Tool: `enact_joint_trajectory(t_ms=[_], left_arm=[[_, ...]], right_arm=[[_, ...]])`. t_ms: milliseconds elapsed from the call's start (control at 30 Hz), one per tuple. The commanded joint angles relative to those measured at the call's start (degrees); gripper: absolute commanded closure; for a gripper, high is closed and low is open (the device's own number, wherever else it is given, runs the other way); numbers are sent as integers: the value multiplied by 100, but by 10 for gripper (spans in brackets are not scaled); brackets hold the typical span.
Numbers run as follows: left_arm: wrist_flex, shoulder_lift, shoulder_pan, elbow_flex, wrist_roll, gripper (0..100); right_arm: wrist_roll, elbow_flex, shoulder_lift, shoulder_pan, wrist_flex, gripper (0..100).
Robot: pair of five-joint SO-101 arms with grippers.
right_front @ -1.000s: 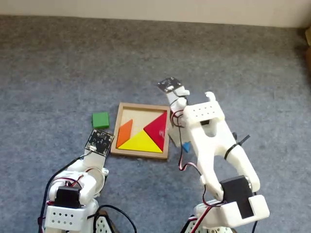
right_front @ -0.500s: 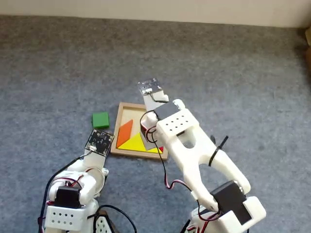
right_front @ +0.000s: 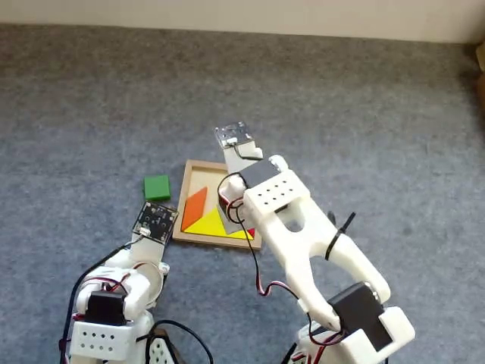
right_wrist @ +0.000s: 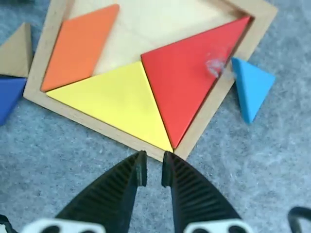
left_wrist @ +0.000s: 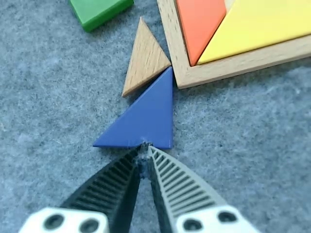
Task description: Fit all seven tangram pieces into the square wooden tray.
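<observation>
The right gripper (right_wrist: 153,167), only narrowly parted and empty near the rim of the tray (right_wrist: 87,119), should open wider and come squarely over the light blue triangle (right_wrist: 250,92) just beside it, while the left gripper (left_wrist: 144,150) rests closed against the dark blue triangle (left_wrist: 146,119).

A wooden tray (right_wrist: 43,53) lies on grey carpet (right_wrist: 272,160). Inside it an orange piece (right_wrist: 80,46), a yellow triangle (right_wrist: 114,99) and a red triangle (right_wrist: 192,87) sit side by side. A light blue triangle (right_wrist: 250,87) lies on the carpet just outside, beside the red one. A tan triangle (right_wrist: 17,51) and a dark blue piece (right_wrist: 7,94) lie off the opposite side. The right gripper (right_wrist: 154,167) hangs just off the tray's edge, fingers a little apart.
</observation>
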Motion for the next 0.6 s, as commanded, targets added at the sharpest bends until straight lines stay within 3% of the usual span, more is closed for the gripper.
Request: enact_joint_trajectory(t_ms=[0,100,300,567], left_arm=[[35,-215,-4,110,-18,993],[35,-215,-4,110,-18,993],[35,-215,-4,110,-18,993],[35,-215,-4,110,-18,993]], right_arm=[[-35,-382,-259,338,-110,937],[105,-374,-259,831,-514,928],[642,-365,-92,1437,-1147,780],[651,-585,1200,1543,-1182,793]])
